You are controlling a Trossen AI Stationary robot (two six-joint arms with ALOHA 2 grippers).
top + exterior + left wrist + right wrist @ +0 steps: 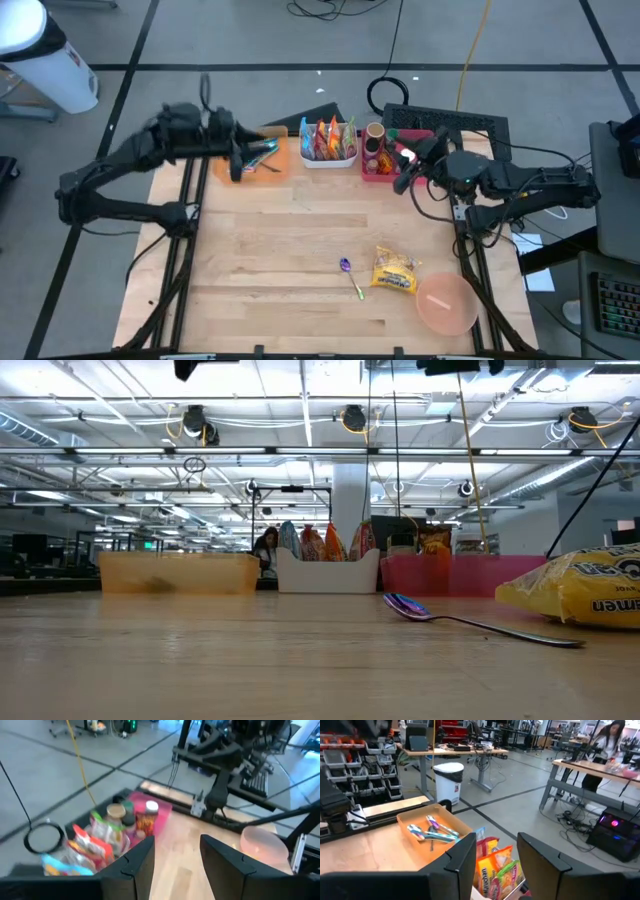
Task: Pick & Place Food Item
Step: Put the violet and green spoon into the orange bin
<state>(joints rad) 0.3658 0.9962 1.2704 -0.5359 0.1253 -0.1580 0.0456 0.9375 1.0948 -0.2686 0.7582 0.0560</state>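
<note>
You've got a pale, matt wooden plank counter (270, 250), a glossy yellow plastic noodle packet (394, 271), a shiny metal spoon (470, 620) and a translucent pink plastic bowl (446, 304).

The yellow packet (590, 588) shows upside-down letters reading "men"; an orange packet reads "Maruchan".

Yellow ramen packet (394, 270) flat on table (beside pink bowl (446, 303))

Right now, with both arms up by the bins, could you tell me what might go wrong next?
Left gripper hangs open and empty over the orange bin; descending, it could snag the cutlery there. Right gripper is open beside the pink bin; a swing might topple its jars. The spoon lies close beside the yellow packet, complicating a clean pick.
</note>
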